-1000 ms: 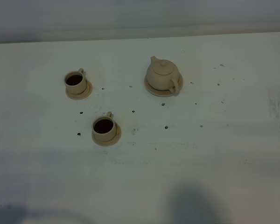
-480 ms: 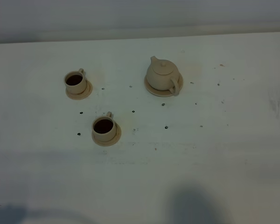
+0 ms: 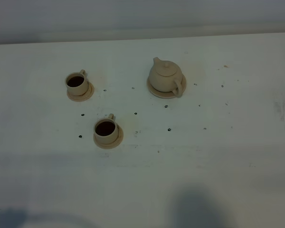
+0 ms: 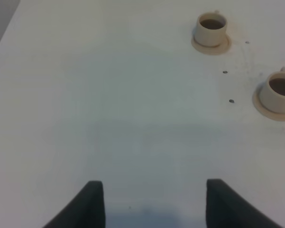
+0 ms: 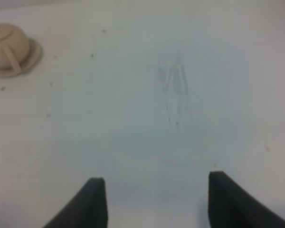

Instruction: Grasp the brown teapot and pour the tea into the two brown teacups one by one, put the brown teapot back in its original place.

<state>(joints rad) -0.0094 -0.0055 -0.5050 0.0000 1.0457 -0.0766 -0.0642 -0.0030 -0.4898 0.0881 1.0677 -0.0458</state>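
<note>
Nothing shifted since before. Teapot (image 3: pixel 166 76) lidded, seated on wide saucer (image 3: pixel 156 90); far teacup (image 3: pixel 76 82) and near teacup (image 3: pixel 106 129) holding dark tea. Left gripper (image 4: pixel 151 202) and right gripper (image 5: pixel 152 199) both spread apart, empty.

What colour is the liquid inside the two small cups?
Dark brown, in both small tan ceramic cups; clearest in the exterior high view.

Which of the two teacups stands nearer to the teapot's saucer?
The front teacup, lower in the high view, looks slightly nearer to the teapot's saucer. The back teacup stands farther left, level with the teapot.
</note>
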